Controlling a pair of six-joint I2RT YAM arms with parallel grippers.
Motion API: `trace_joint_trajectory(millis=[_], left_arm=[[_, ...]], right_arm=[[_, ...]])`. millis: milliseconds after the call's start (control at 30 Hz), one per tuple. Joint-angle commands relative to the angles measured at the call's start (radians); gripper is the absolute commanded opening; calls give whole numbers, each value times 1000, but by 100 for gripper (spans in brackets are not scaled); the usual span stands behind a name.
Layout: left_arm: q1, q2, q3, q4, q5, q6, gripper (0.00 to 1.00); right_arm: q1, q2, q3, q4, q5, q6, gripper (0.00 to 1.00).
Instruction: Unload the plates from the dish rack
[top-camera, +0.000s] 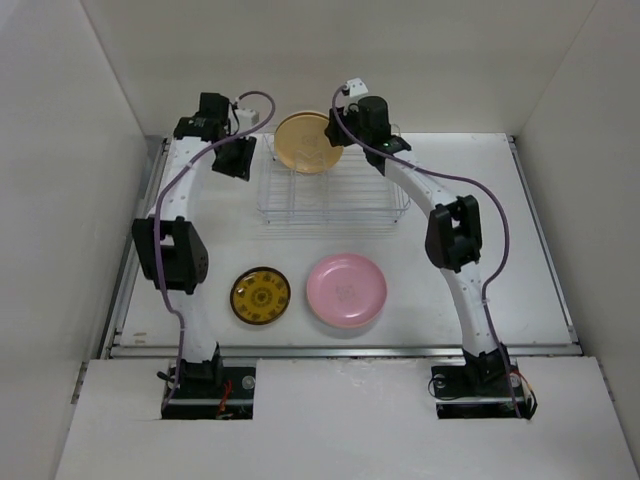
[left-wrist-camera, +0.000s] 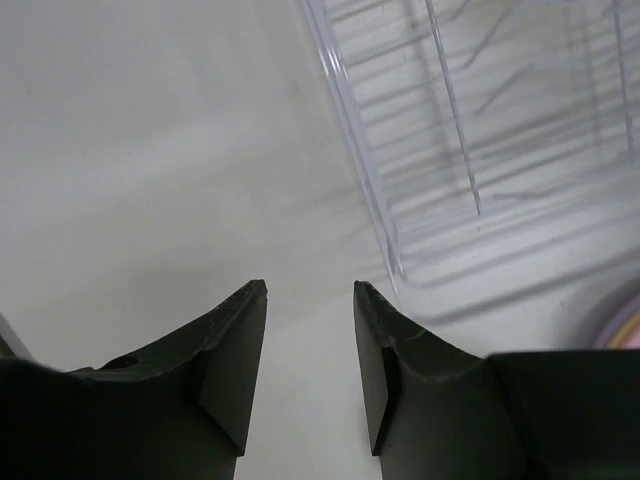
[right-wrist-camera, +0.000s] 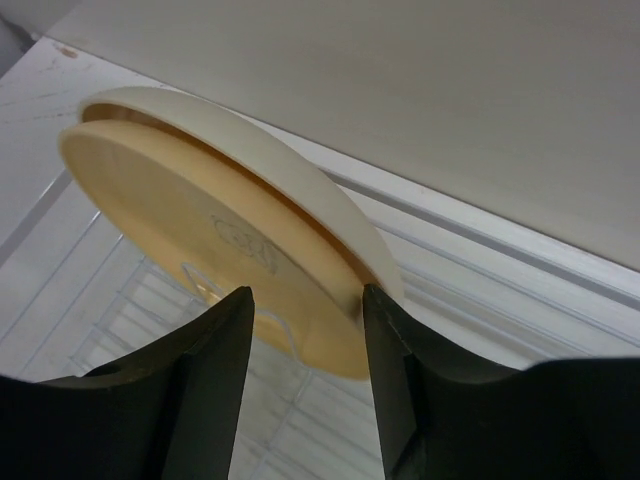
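The right arm's jaws stood apart with the rim of the cream-tan plate (right-wrist-camera: 190, 220) between them, the plate upright in the dish rack (top-camera: 330, 195). This looked like the grasp step, with closing and lifting clear likely next. The left arm's jaws hung apart above the tabletop (left-wrist-camera: 150, 150), the rack's edge just ahead to their right.

- The left arm (top-camera: 196, 320) and right arm (top-camera: 470, 300): curved white links joined by boxy black joints.
- A lilac cable (top-camera: 505, 245) runs along each arm.
- The left hand (left-wrist-camera: 310, 290) and right hand (right-wrist-camera: 306, 295): two matte black, wedge-shaped fingers each.
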Motion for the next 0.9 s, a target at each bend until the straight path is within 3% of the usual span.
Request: trace_joint_trajectory(millis=[0,133,200,333,433,467,500,567,633,867], left_arm=[[-53,124,98,19,-98,-78,37],[-85,197,118,95,-193,-121,37],[-96,224,127,115,-234,-131,41],[-105,301,161,103,-218,-167,41],[-105,333,173,83,-184,-187,30],[-105,333,173,83,-170,-187,24],[-105,342,173,71,-170,-197,10],[-105,343,173,71,-161,-207,0],[-105,343,164,62,-161,-221,0],[-84,343,153,62,-106,-302,0]], right_arm=[[1,40,86,141,-39,-12,53],[1,60,51,185,-52,-12,45],[1,60,41,196,-38,-12,33],[-8,80,29,219,-49,-12,24],[-19,80,29,228,-93,-3,17],[-19,80,29,237,-93,8,14],[-19,80,20,237,-108,8,12],[-29,80,20,246,-119,20,5],[-29,69,20,247,-128,31,0],[-29,-7,2,247,-139,69,0]])
